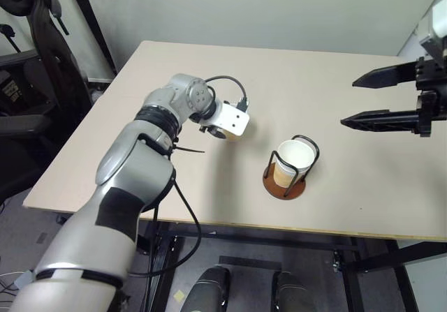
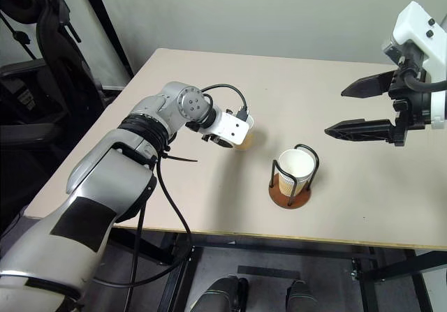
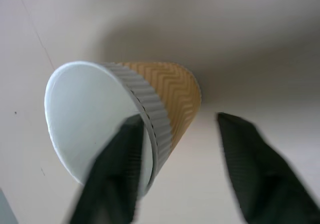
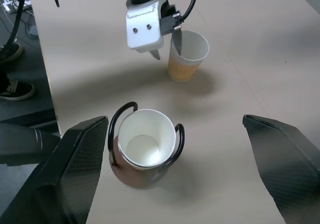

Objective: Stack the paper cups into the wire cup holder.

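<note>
A tan paper cup point(image 4: 187, 58) with a white inside stands upright on the table, to the left of the wire cup holder point(image 1: 285, 188). My left gripper point(image 4: 166, 49) is open and straddles this cup's wall. One finger is inside the rim and the other is outside, a little apart from the cup point(image 3: 170, 88). A second paper cup point(image 1: 293, 160) sits upright in the holder, inside the black wire loops. My right gripper point(image 1: 348, 102) hangs open and empty above the table, to the right of the holder.
The beige table point(image 1: 209, 68) stretches back to a pale wall. Its front edge runs just below the holder. A black chair point(image 1: 35, 47) stands off the table's left side.
</note>
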Action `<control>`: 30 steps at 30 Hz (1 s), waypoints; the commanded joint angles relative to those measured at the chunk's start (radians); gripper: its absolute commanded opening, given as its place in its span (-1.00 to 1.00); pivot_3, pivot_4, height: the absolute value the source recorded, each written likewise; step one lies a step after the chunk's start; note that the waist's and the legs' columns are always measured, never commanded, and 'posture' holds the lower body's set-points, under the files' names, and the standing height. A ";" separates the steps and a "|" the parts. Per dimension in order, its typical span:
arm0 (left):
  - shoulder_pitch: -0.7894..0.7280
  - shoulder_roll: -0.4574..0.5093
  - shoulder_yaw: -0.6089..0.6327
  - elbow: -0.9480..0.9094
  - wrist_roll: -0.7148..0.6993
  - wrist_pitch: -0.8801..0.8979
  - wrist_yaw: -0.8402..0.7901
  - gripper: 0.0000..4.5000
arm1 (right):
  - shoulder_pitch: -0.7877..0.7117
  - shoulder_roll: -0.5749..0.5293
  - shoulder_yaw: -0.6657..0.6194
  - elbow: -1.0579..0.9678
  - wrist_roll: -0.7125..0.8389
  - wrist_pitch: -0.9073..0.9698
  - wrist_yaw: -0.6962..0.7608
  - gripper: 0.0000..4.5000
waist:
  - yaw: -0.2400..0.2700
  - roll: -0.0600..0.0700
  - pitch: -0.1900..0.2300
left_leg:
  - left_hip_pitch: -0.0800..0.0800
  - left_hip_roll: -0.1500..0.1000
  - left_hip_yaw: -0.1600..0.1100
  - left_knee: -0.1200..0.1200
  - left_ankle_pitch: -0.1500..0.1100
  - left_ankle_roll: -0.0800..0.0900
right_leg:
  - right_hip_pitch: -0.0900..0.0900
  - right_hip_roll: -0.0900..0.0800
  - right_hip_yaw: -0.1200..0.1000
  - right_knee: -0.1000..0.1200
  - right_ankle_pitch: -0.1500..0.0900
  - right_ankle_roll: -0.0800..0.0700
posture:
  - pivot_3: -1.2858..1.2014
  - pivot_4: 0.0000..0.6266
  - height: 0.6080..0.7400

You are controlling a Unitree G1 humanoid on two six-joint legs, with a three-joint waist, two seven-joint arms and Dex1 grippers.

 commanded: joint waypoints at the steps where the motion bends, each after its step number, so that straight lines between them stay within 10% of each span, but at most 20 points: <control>1: -0.009 -0.002 0.027 0.006 0.008 0.008 0.028 -0.62 | -0.008 -0.013 -0.055 -0.010 0.000 -0.007 -0.008 1.00 | 0.000 0.000 0.000 | 0.000 0.000 0.000 0.000 0.000 0.000 | 0.000 0.000 0.001 0.000 0.000 0.000 | 0.03 -0.52 1.00; 4: -0.010 -0.003 0.031 0.008 0.008 0.011 0.032 -0.97 | -0.002 -0.014 -0.059 -0.010 0.000 -0.010 -0.008 1.00 | 0.000 0.000 0.000 | 0.000 0.000 -0.001 0.001 0.000 0.000 | 0.000 0.000 0.001 0.000 0.001 0.000 | 0.03 -0.52 1.00; 20: -0.204 0.074 0.287 -0.045 -0.339 0.066 -0.593 -0.97 | 0.041 -0.049 -0.067 -0.006 -0.003 -0.029 0.030 1.00 | 0.001 -0.001 0.000 | -0.005 -0.001 0.000 -0.001 -0.001 0.001 | -0.005 0.004 0.000 -0.001 0.000 0.001 | 0.03 -0.52 1.00; 30: -0.285 0.183 -0.071 -0.378 -0.948 0.378 -0.599 -0.97 | 0.146 -0.011 -0.119 -0.050 0.019 -0.028 -0.003 1.00 | -0.005 0.000 0.000 | -0.006 0.002 0.000 0.001 -0.004 0.001 | -0.005 -0.003 0.002 -0.001 -0.003 0.003 | 0.03 -0.52 1.00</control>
